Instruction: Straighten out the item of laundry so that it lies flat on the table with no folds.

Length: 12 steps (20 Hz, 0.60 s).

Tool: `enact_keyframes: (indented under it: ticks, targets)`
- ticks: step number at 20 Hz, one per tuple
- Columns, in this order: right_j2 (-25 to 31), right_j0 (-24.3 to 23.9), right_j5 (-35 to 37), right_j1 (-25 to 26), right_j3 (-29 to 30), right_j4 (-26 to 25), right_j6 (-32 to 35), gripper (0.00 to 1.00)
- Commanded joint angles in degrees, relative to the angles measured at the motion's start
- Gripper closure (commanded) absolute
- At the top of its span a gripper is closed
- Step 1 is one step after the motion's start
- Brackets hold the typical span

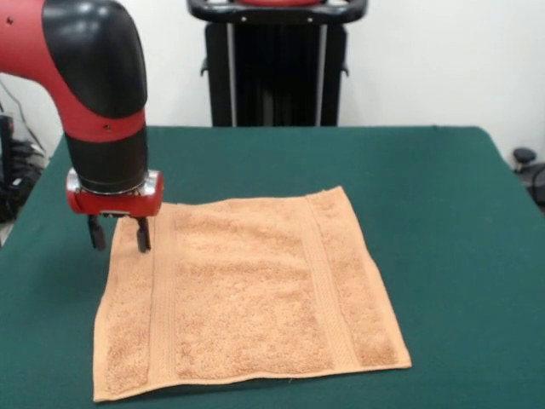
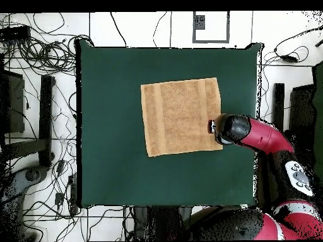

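**Towel Looks Flat, Tool Sits at One Corner**

The towel (image 1: 247,294) lies spread out on the green surface (image 1: 443,213). It looks almost flat. I can see no big folds. Its two ribbed bands run straight from the far edge to the near edge. In the overhead view the towel sits a bit past the middle of the surface, away from the robot's base.

What could go wrong? The tool (image 1: 120,233) is right at the towel's far corner, on the left side of the front view. If the tool closes there and lifts or drags, it could pull the corner up and make a new fold. If the arm slides sideways while its fingertips press on the cloth, the soft towel could bunch up or turn. The near edge looks a little wavy, so a rough tug could make that worse. I think the job is close to done, so a gentle move straight up looks safest.

The red and black arm (image 1: 94,77) comes in from the top left of the front view. Its last part points straight down. The two dark fingertips (image 1: 143,235) stand apart, so the tool is open and holds nothing. One tip is over the towel's edge. I cannot tell if it touches the cloth.
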Motion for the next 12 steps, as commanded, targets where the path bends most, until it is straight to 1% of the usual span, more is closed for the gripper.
enact_keyframes:
  ticks: [1, 5, 7, 10, 12]
  targets:
    - [7.48, 1.37, 2.85, -1.49, 1.48, -2.78, -4.25, 0.00]
    - [6.73, 1.73, 1.99, -4.22, 5.15, -1.81, -1.39, 0.00]
    - [7.08, 1.11, -2.39, -5.61, 7.72, -1.47, 0.86, 0.00]
    - [7.21, 0.64, -11.30, -7.82, 11.14, -1.09, 6.08, 0.00]
    - [6.26, 1.44, -11.27, -8.52, 11.67, -0.40, 7.72, 0.00]
